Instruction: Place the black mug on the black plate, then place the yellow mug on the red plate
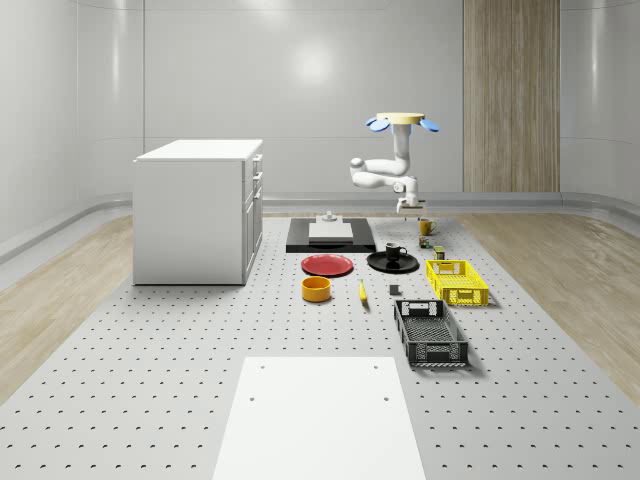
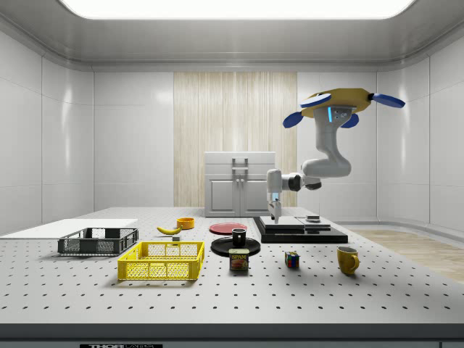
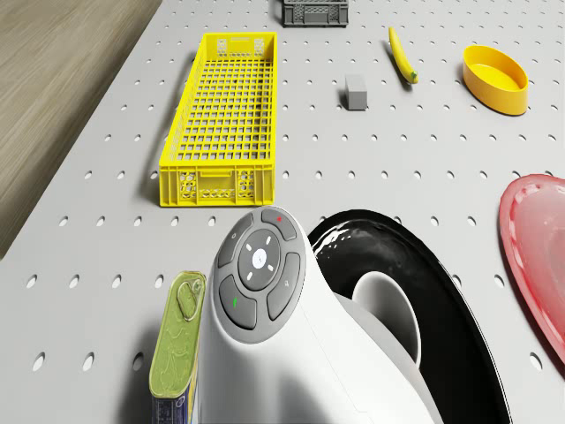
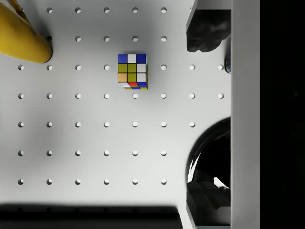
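Note:
The black mug (image 1: pixel 394 251) (image 2: pixel 238 236) stands upright on the black plate (image 1: pixel 405 265) (image 2: pixel 221 249) (image 3: pixel 459 327) (image 4: pixel 202 148). Beside it on the whole-scene view's left lies the red plate (image 1: pixel 327 265) (image 2: pixel 228 228) (image 3: pixel 534 230), with nothing on it. The yellow mug (image 1: pixel 426 227) (image 2: pixel 347 259) (image 4: pixel 24 38) stands on the table behind the black plate. The drone (image 1: pixel 405 122) (image 2: pixel 341 101) hovers above the yellow mug. My gripper (image 1: pixel 408 207) (image 2: pixel 274 212) (image 4: pixel 207 114) hangs open and empty above the table, between the black plate and the yellow mug.
A Rubik's cube (image 2: pixel 292 259) (image 4: pixel 133 71) and a can (image 2: pixel 239 259) (image 3: pixel 177 353) lie near the plate. Further off are a yellow crate (image 1: pixel 456 281) (image 3: pixel 225 115), black crate (image 1: pixel 430 332), banana (image 1: pixel 362 291), yellow bowl (image 1: pixel 316 289), black platform (image 1: pixel 330 235) and white cabinet (image 1: pixel 200 210).

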Tool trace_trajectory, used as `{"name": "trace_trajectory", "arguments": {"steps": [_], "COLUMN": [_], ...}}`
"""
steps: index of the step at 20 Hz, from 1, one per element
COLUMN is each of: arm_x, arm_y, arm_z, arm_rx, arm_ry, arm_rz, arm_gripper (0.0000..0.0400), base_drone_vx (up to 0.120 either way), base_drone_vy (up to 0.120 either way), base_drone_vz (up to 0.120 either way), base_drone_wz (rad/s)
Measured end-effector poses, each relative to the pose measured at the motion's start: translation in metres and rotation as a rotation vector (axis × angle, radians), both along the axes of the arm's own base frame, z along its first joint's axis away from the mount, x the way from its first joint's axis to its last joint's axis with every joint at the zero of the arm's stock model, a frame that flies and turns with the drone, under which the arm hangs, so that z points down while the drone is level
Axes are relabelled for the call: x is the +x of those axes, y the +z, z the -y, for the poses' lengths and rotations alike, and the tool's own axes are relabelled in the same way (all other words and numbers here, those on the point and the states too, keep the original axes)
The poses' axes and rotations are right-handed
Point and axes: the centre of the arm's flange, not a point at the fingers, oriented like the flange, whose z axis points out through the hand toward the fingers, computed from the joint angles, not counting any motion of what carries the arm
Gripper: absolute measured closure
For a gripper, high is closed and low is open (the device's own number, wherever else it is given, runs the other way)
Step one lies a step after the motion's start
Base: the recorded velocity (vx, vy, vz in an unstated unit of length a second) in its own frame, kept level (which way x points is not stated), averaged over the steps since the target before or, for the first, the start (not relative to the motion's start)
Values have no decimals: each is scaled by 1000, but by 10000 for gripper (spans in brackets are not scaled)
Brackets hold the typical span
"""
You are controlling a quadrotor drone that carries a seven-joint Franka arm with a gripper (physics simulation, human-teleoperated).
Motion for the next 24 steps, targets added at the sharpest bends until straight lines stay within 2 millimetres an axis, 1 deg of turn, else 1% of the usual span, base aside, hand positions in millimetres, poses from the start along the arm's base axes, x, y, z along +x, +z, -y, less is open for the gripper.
{"name": "trace_trajectory", "arguments": {"steps": [18,24], "arm_x": [0,0], "arm_y": [0,0], "arm_z": [0,0], "arm_rx": [0,0], "arm_ry": [0,0], "arm_rz": [0,0], "arm_gripper": [0,0], "base_drone_vx": [-120,-120], "base_drone_vy": [120,0], "base_drone_vz": [0,0], "base_drone_wz": [0,0]}}
